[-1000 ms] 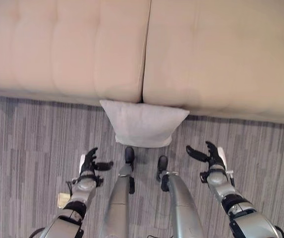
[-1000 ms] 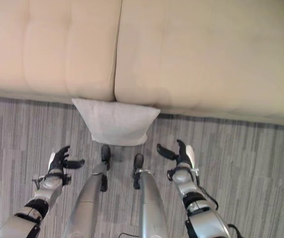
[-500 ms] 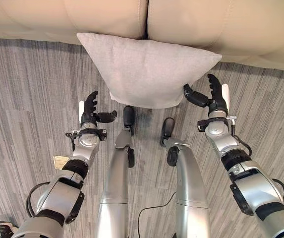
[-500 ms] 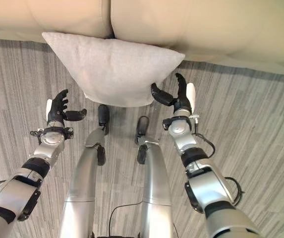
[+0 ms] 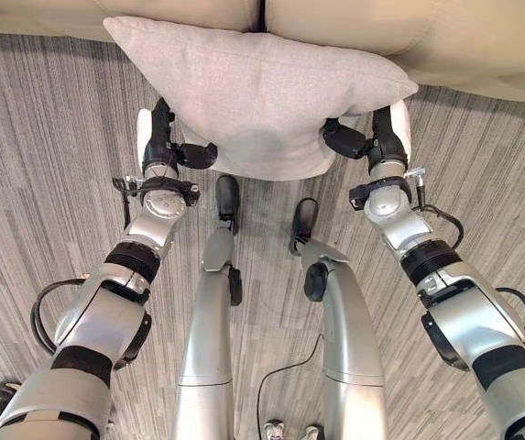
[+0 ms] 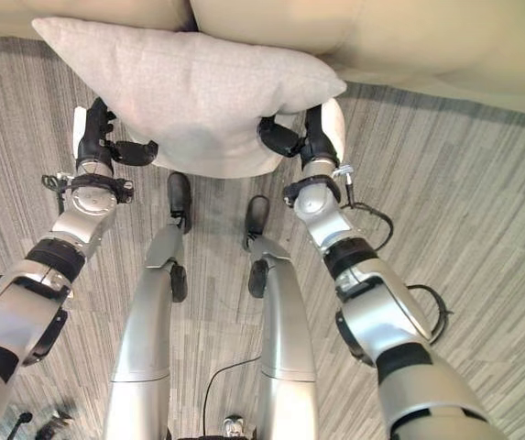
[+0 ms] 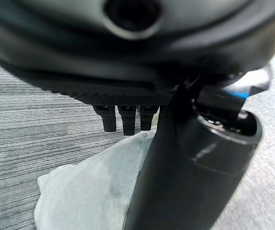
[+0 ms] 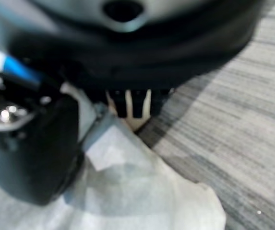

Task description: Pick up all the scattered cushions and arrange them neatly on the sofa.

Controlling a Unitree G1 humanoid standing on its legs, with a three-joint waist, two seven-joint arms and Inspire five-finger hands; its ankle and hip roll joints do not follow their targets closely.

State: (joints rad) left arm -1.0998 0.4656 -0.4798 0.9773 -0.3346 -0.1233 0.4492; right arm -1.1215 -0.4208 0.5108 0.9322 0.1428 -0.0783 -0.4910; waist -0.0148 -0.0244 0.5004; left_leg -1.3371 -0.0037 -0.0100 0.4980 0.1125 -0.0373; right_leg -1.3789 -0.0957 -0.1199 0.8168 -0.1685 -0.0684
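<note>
The grey cushion [image 5: 262, 92] lies widthwise on the carpet against the sofa's [image 5: 482, 37] front edge, between the left hand [image 5: 163, 151] and right hand [image 5: 372, 142], both spread at its ends.

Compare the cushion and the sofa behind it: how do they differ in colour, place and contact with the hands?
The cushion is pale grey; the sofa is beige. The cushion lies on the striped carpet against the sofa's front, while the sofa stands behind it. The left hand and right hand flank the cushion's two sides, thumbs at its fabric; neither touches the sofa. Both look soft and plain, without pattern.
</note>
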